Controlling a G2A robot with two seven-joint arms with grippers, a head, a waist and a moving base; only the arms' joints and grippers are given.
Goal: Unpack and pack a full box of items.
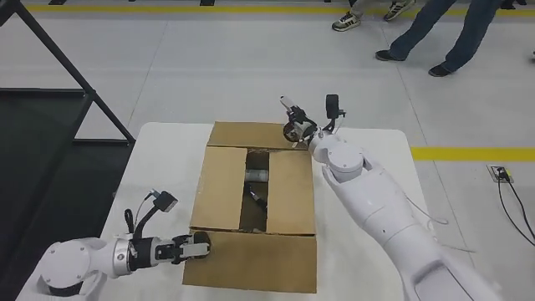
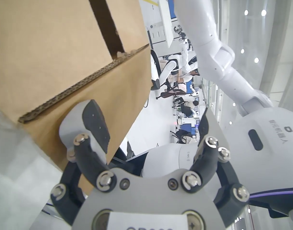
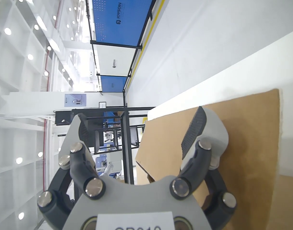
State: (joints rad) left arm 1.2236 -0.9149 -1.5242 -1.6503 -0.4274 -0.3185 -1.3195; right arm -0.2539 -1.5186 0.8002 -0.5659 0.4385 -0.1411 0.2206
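The cardboard box sits mid-table, its long axis running from 9 to 3 o'clock in the top view. Its two shorter side flaps lie folded over the top. They leave a narrow gap across that axis, where dark and pale contents show, too small to name. The far flap at 12 o'clock and the near flap at 6 o'clock are turned outward.

The right gripper is at the far flap's 3 o'clock end, fingers spread wide and grasping nothing. One pad lies over the flap's face and the other hangs past its edge, so that edge sits between them. The left gripper is at the box's 7 o'clock corner, likewise spread and empty. One finger is against the cardboard just beside the corner and the other is in free air.

Each arm looks nearest to its own outward flap. The right seems better placed, since pinching there would likely catch the far flap. The white table bears the box.
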